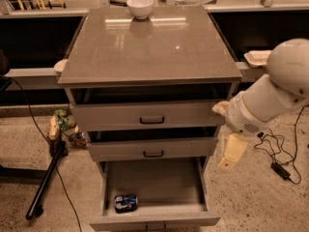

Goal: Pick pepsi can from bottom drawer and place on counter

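The pepsi can [125,202] lies on its side at the front left of the open bottom drawer [164,185]. The counter [149,45] tops the cabinet above it. My gripper [231,152] hangs at the end of the white arm [270,100], just right of the cabinet. It is level with the middle drawer, above and well to the right of the can, and touches nothing.
A white bowl [140,6] stands at the counter's back edge. The top drawer [149,115] and middle drawer [152,149] are pulled out a little. A black stand [46,182] and a bag [63,124] lie on the floor at left, and cables [282,153] at right.
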You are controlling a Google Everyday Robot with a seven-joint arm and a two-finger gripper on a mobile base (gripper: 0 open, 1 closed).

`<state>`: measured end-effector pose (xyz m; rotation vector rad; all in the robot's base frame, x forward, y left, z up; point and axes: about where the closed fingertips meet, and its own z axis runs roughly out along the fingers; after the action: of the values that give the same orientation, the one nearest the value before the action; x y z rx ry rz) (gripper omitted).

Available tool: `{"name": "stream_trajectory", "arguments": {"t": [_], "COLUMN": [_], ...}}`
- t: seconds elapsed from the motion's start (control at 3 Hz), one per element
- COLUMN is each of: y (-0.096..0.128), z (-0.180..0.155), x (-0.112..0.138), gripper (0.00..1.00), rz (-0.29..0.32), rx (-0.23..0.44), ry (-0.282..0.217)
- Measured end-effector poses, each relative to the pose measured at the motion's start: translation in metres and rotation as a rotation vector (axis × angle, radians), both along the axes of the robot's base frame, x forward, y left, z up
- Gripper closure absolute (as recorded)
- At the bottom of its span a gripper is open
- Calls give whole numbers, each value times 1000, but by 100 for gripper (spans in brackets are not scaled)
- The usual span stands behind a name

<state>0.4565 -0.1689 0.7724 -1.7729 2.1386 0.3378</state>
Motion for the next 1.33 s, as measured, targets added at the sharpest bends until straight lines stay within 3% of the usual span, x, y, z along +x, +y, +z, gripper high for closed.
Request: {"name": "stream_trajectory", "arguments": {"t": [0.67,1.0,1.33], "y": [25,37,38], "z": [-92,-125,-130], "x": [-18,-18,-18], "gripper": [0,0,0], "rz": [32,35,36], "rx": [67,140,148], "ry": [32,51,57]}}
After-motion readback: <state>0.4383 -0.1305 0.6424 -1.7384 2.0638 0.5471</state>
